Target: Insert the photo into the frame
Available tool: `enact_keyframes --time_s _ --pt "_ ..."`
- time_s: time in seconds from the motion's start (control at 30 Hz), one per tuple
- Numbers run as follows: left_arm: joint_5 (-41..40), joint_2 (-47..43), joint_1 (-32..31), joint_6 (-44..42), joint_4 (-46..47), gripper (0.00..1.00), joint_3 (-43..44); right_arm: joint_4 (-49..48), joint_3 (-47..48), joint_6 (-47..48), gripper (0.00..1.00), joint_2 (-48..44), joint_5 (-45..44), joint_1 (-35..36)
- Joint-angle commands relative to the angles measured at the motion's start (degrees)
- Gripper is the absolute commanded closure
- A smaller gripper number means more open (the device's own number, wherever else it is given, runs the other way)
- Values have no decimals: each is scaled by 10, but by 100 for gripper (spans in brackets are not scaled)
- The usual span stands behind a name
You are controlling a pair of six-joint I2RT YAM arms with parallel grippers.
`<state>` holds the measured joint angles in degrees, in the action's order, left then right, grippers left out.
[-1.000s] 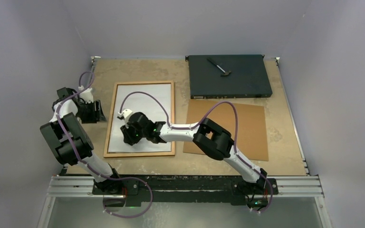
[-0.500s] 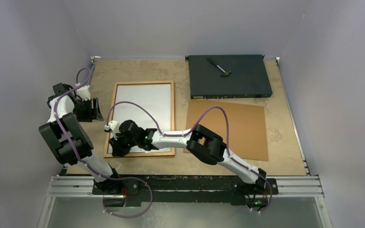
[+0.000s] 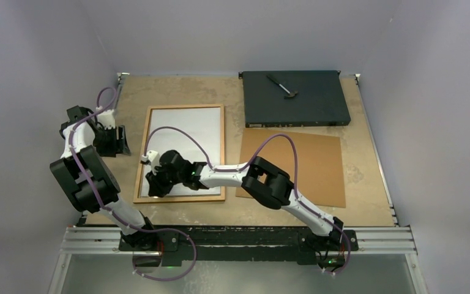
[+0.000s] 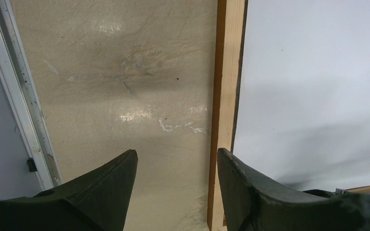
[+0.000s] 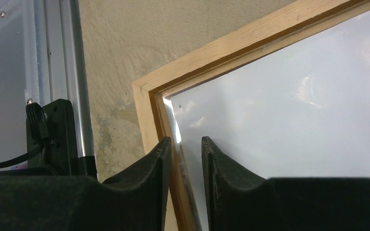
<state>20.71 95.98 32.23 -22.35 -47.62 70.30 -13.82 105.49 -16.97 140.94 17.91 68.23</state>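
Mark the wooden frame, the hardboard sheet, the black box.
Orange-brown wooden picture frame [image 3: 223, 135], top view, right rail.
Brown hardboard sheet [image 3: 321, 165], top view, bare middle.
Black flat box [image 3: 312, 107], top view, lid.

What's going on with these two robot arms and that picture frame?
The photo lies white side up inside the frame on the table. The right gripper is down at the frame's near-left corner, its jaws narrow around the photo's edge; whether it actually grips is unclear. The left gripper hovers open, holding nothing, beside the frame's left rail.
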Motion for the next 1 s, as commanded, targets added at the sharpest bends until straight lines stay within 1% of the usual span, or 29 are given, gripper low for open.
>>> enact_keyframes --time_s 0.0,0.33,0.4,0.47,0.5,0.53,0.6,0.7,0.77,0.83,0.9,0.97 --pt "4 -9 5 -15 3 40 3 38 -1 4 67 -19 -22 -13" --pt "24 -13 5 -20 5 40 -1 54 -18 -7 67 -5 -19 -23" --pt "28 -15 5 -21 5 40 -4 57 -16 -9 65 -6 -15 -27" --pt "33 -15 5 -22 5 40 -8 68 -3 -4 59 -15 -18 -33" --pt "35 -16 5 -24 6 40 -10 74 3 -3 54 -25 -21 -37" --pt "37 -17 5 -25 7 40 -14 75 4 -4 47 -39 -24 -42" --pt "40 -21 5 -27 9 40 -17 71 -10 -12 36 -85 -33 -57" --pt "52 -22 5 -30 6 39 -14 65 -46 -27 24 -166 -58 -79" --pt "60 -23 4 -29 4 39 -8 72 -81 -36 13 -224 -106 -89" --pt "68 -22 5 -30 -3 38 3 110 -119 -54 5 -273 -191 -97" --pt "75 -22 5 -30 -9 38 16 170 -165 -86 1 -320 -289 -107" --pt "86 -27 5 -36 -13 35 27 225 -232 -134 1 -362 -369 -130"
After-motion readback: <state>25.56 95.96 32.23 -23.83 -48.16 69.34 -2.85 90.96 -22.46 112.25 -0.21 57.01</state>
